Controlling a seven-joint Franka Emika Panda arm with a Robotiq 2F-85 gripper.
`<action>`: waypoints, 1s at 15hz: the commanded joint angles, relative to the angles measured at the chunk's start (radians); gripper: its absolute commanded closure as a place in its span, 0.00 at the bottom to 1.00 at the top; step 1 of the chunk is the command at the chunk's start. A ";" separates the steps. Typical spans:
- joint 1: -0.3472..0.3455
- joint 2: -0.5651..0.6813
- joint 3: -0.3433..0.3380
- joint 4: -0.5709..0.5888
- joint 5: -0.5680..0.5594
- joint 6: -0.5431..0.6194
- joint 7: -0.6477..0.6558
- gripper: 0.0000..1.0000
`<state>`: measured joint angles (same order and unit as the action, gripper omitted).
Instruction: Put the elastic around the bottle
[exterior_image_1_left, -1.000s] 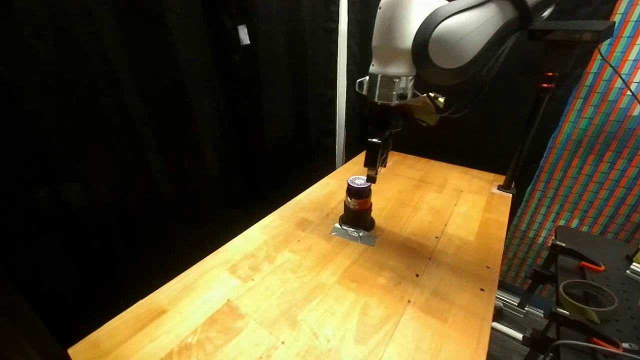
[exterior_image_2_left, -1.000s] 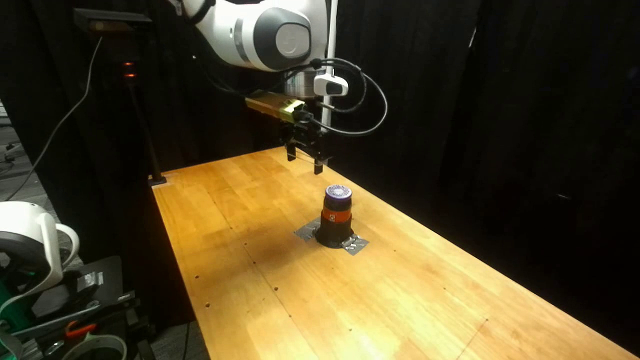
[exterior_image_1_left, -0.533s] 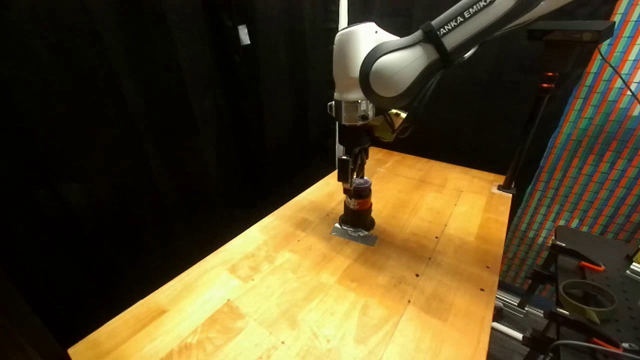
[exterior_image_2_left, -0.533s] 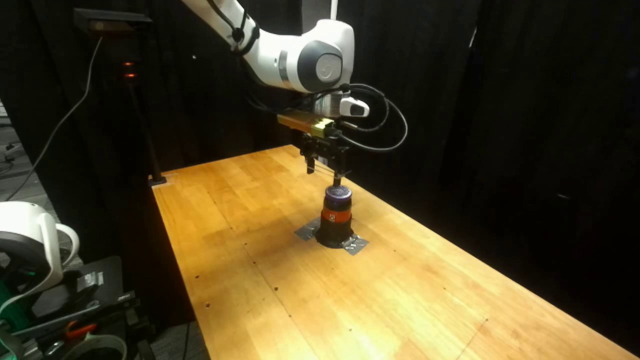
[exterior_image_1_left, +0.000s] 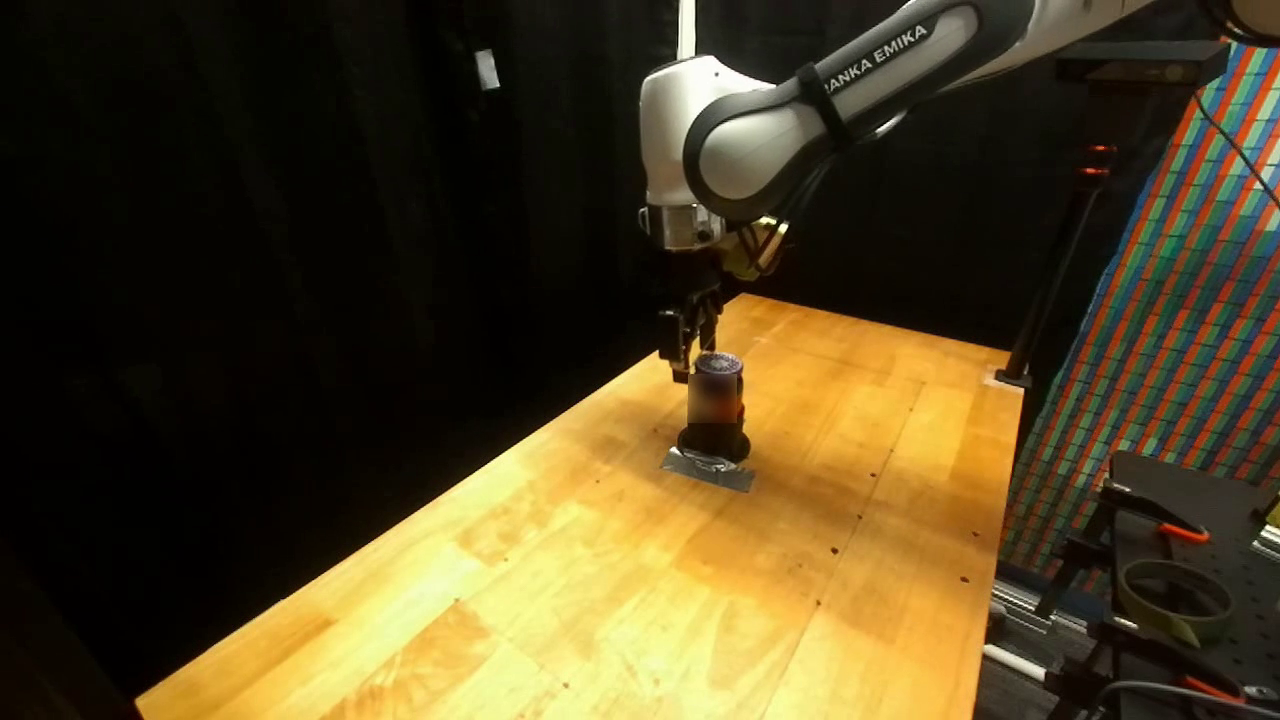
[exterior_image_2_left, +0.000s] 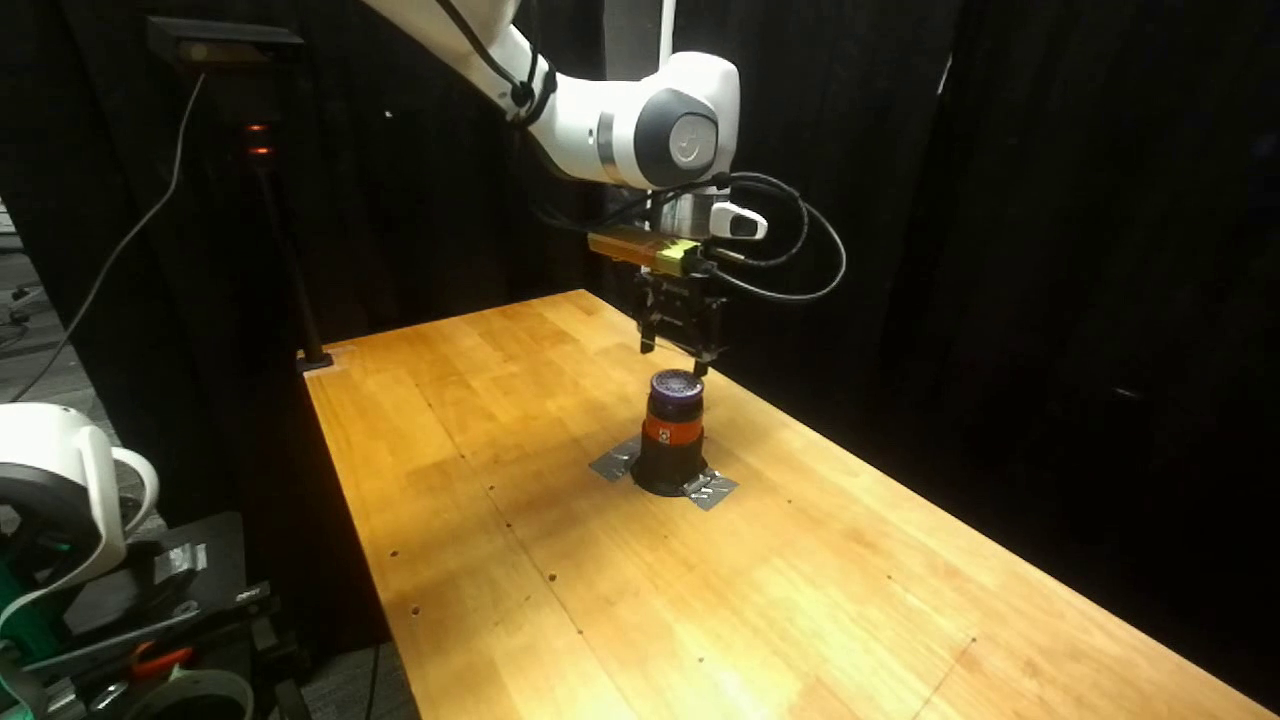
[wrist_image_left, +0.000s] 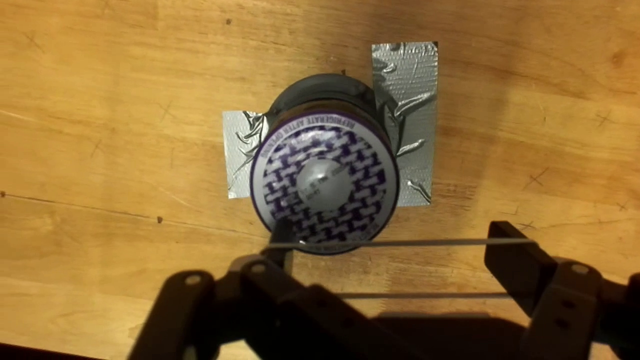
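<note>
The bottle stands upright, with a purple-and-white patterned lid and an orange-red label, in both exterior views (exterior_image_1_left: 730, 385) (exterior_image_2_left: 674, 430). Its lid fills the middle of the wrist view (wrist_image_left: 324, 185). My gripper (exterior_image_1_left: 694, 362) (exterior_image_2_left: 674, 360) (wrist_image_left: 394, 235) is open, just above and beside the lid. The elastic (wrist_image_left: 410, 243) is a thin pale band stretched around both fingers, with two strands between them. In the wrist view, the left finger and front strand overlap the lid's lower edge; the right finger is over bare wood. I cannot tell whether the finger touches the lid.
The bottle sits in a black holder (exterior_image_2_left: 668, 468) fixed to the wooden table (exterior_image_2_left: 820, 560) with silver tape (wrist_image_left: 412, 100). A camera post (exterior_image_2_left: 290, 250) stands at the far table corner. A side cart with a tape roll (exterior_image_1_left: 1175, 600) is beside the table.
The gripper has come down to the bottle, moving left in one exterior view and right in the other; the last half second shows a smaller shift the same way. It stays open; the bottle has not moved.
</note>
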<state>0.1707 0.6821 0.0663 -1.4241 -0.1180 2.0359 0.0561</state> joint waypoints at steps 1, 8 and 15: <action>0.020 0.051 -0.023 0.100 -0.028 -0.069 0.006 0.00; 0.018 0.109 -0.043 0.143 -0.055 -0.059 0.005 0.00; 0.021 0.138 -0.041 0.177 -0.047 -0.186 -0.006 0.00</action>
<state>0.1772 0.7949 0.0322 -1.3087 -0.1535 1.9462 0.0567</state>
